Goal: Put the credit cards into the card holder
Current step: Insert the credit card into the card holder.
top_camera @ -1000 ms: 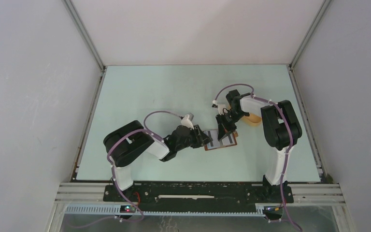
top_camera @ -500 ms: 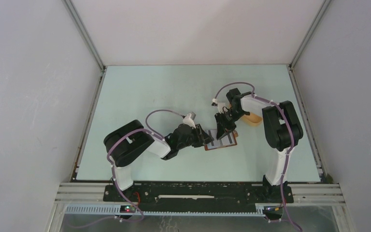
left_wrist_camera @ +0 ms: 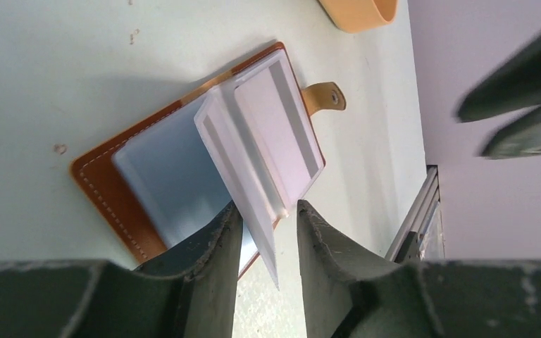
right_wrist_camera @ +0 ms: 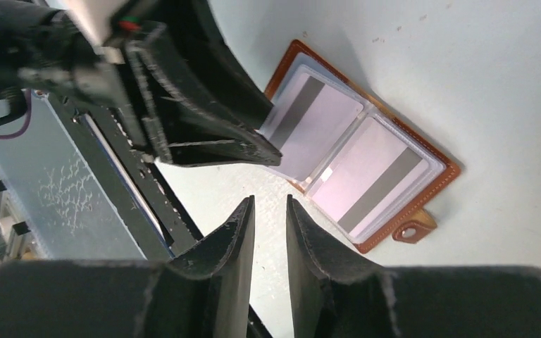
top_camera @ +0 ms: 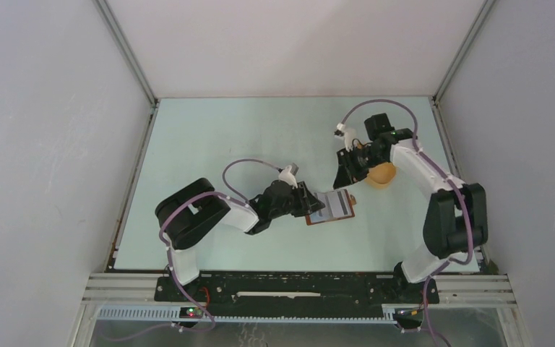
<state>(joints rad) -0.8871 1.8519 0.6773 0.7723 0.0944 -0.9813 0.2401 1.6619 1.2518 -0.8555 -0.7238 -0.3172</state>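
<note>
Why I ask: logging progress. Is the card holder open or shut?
Open. The card holder lies spread, snap tab unfastened; one clear sleeve stands lifted between the fingers of the left hand.

left hand (left_wrist_camera: 268, 215) low, fingers parted around a sleeve | right hand (right_wrist_camera: 269, 205) raised, fingers parted, empty

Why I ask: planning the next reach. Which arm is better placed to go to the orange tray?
Right. The right pincer is empty, jaws apart, and hangs near the orange tray. The left pincer is busy with a sleeve of the card holder.
</note>
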